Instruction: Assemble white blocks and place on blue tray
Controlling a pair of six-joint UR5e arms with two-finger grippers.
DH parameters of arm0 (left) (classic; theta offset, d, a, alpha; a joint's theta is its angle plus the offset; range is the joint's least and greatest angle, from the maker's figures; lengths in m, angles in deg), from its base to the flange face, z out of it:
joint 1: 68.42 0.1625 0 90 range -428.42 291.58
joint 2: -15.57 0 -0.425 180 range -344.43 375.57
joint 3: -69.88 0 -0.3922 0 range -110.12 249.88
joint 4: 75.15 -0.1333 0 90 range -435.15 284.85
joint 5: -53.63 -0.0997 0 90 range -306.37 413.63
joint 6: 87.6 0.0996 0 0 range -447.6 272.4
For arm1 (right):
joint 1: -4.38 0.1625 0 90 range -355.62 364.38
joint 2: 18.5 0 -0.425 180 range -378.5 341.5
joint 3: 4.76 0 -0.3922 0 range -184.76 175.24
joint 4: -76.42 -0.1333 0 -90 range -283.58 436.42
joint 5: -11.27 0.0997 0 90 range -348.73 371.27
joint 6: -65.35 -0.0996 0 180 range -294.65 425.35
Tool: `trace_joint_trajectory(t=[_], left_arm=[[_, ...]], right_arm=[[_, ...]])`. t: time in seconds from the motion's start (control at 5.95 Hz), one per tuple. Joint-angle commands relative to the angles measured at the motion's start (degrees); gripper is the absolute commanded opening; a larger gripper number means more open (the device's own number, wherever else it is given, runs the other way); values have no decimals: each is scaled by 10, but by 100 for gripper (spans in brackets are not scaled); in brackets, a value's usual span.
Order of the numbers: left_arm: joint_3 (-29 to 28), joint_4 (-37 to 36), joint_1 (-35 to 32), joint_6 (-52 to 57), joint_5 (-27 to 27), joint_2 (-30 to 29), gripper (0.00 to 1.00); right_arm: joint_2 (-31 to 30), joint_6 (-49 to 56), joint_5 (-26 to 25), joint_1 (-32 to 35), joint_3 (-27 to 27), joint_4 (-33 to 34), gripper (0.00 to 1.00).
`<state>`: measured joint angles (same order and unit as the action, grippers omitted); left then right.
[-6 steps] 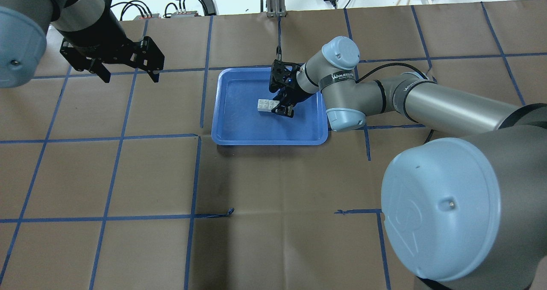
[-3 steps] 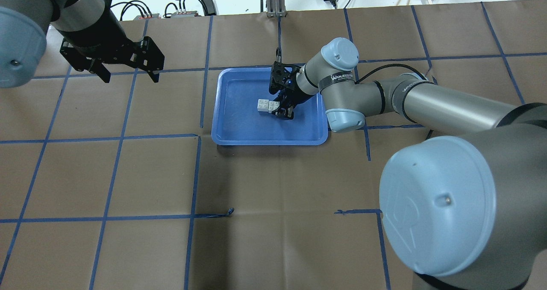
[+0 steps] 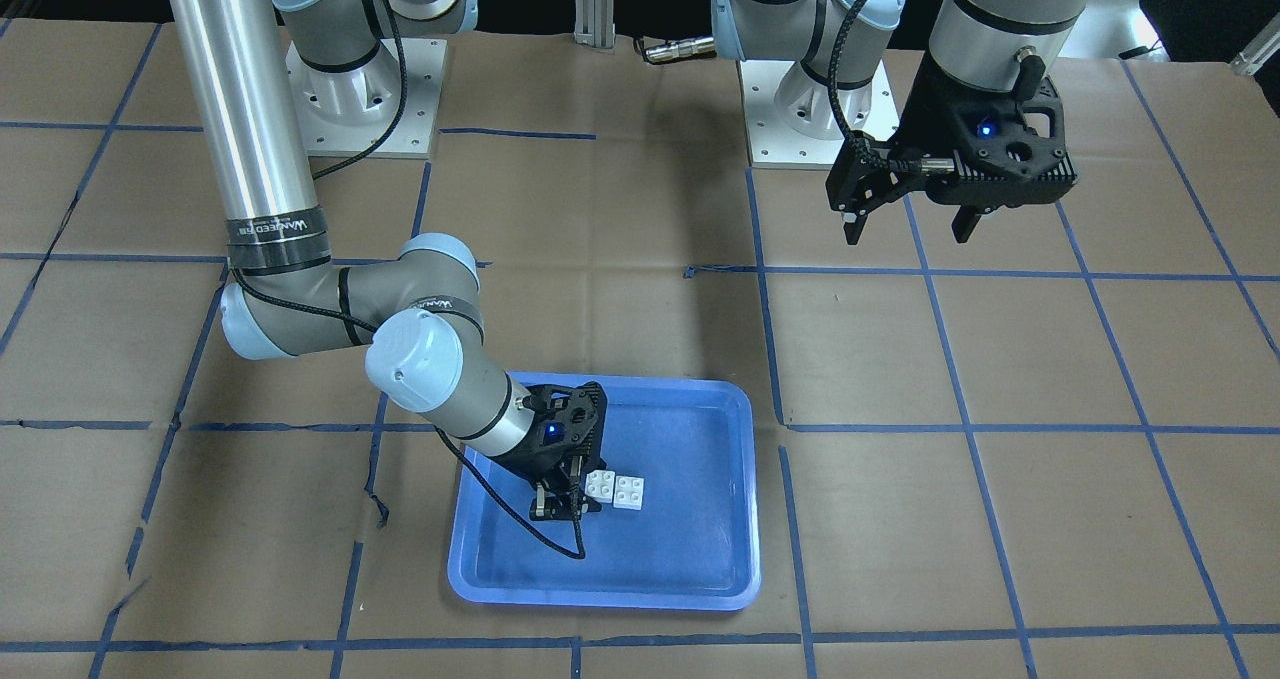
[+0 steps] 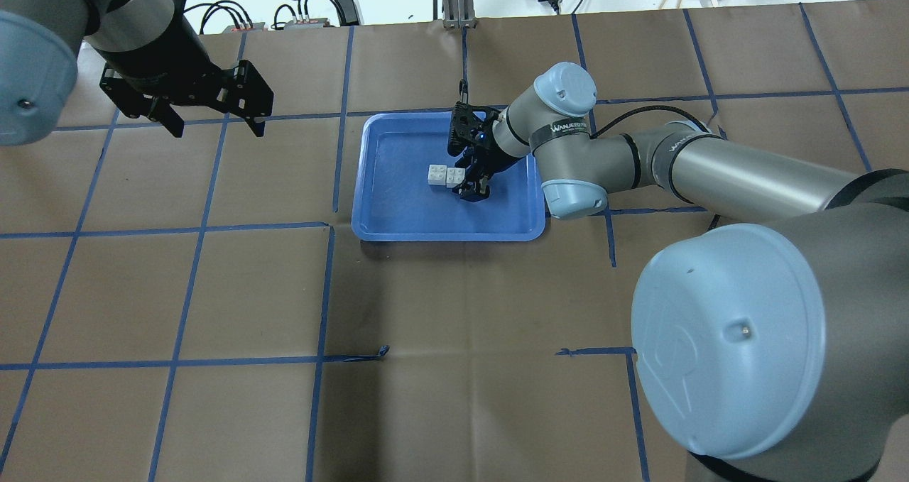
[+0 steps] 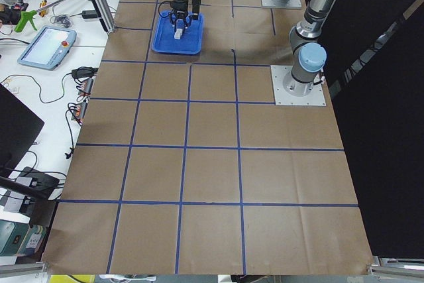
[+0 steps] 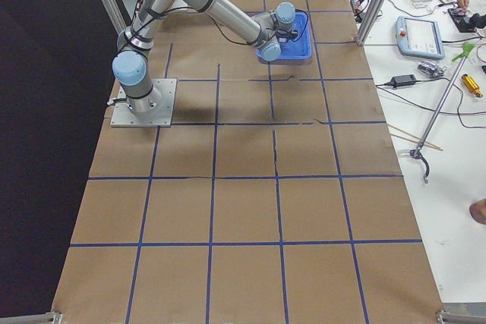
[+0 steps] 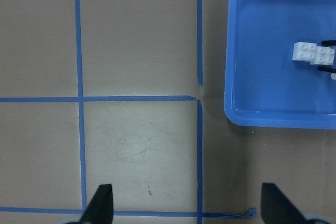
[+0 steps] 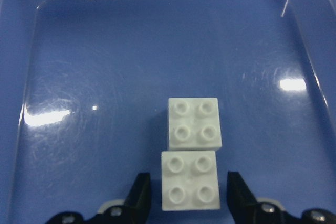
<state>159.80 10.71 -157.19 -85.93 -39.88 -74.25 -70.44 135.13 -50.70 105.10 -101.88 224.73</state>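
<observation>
Two white blocks (image 4: 446, 175) sit side by side, touching, studs up, on the blue tray (image 4: 398, 212). They also show in the front view (image 3: 616, 487), the left wrist view (image 7: 313, 54) and the right wrist view (image 8: 191, 153). My right gripper (image 4: 461, 179) is low over the tray and straddles the block nearer to it. In the right wrist view its fingers (image 8: 140, 198) stand a small gap off each side of that block, so it is open. My left gripper (image 4: 215, 128) is open and empty, high over the table, left of the tray.
The tray (image 3: 680, 559) lies on brown paper marked with blue tape lines (image 4: 323, 290). Cables and tools lie beyond the table's far edge (image 4: 312, 6). The two arm bases (image 3: 800, 109) stand at the robot's side of the table.
My right gripper has opened wider at the blocks. The blocks and the left arm have not visibly moved.
</observation>
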Motion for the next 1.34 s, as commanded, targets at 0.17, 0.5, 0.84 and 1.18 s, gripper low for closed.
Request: trace_joint_trajectory(t=[0.17, 0.5, 0.84, 1.18], left_arm=[[0, 0, 0, 0, 0, 0, 99], [0, 0, 0, 0, 0, 0, 99], [0, 0, 0, 0, 0, 0, 99], [0, 0, 0, 0, 0, 0, 99]], right_arm=[[-4, -29, 0, 0, 5, 1, 86], [-16, -65, -3, 0, 8, -1, 99], [-53, -69, -11, -3, 28, -74, 100], [-89, -84, -49, -18, 77, -202, 100]])
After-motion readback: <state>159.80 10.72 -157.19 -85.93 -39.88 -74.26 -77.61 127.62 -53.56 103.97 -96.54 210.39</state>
